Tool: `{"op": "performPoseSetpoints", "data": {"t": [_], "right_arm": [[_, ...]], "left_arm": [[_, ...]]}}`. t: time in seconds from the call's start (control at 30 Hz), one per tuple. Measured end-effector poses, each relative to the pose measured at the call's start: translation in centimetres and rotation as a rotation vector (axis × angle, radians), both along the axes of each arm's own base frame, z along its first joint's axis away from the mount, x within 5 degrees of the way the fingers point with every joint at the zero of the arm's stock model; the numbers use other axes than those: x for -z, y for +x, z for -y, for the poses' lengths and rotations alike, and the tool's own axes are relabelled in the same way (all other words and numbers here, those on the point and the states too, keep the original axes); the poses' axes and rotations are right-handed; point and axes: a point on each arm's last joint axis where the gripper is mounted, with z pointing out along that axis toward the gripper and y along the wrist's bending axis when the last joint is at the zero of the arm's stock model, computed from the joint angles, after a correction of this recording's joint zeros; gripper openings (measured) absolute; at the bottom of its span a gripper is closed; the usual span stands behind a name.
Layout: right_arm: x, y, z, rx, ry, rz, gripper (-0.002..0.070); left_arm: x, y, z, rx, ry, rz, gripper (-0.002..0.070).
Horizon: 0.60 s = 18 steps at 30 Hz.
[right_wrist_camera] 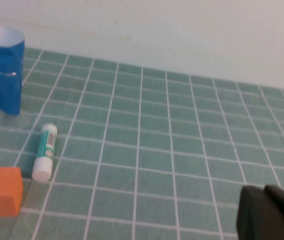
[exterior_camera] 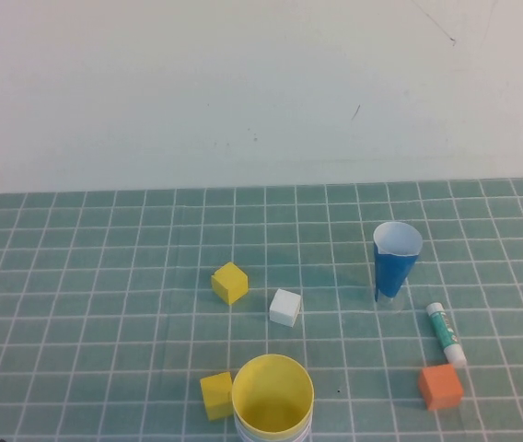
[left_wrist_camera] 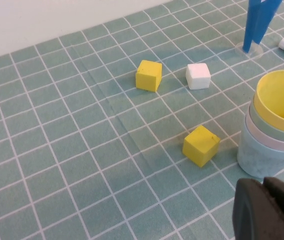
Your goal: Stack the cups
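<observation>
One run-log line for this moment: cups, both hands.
cups: nested in one stack, yellow on top, near table edge | left hand: shut, high up, well left of stack, holding nothing | right hand: shut, over bare mat, holding nothing

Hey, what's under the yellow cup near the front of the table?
The yellow cup sits nested in a pale green cup, then a pink cup, with the light blue cup at the bottom. Of the lower cups, only the rims and outer walls show; their insides are covered.
</observation>
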Motion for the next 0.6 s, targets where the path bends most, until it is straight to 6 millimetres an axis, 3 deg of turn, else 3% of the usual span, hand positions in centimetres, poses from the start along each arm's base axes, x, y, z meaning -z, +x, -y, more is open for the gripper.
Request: {"op": "performPoseSetpoints", "data": {"t": [0.6], "right_arm": [[0.07, -0.02, 0.02, 0.005, 0.009, -0.008, -0.0001]], "left_arm": [[0.00, 0.00, 0.00, 0.000, 0.000, 0.000, -0.0001]]}}
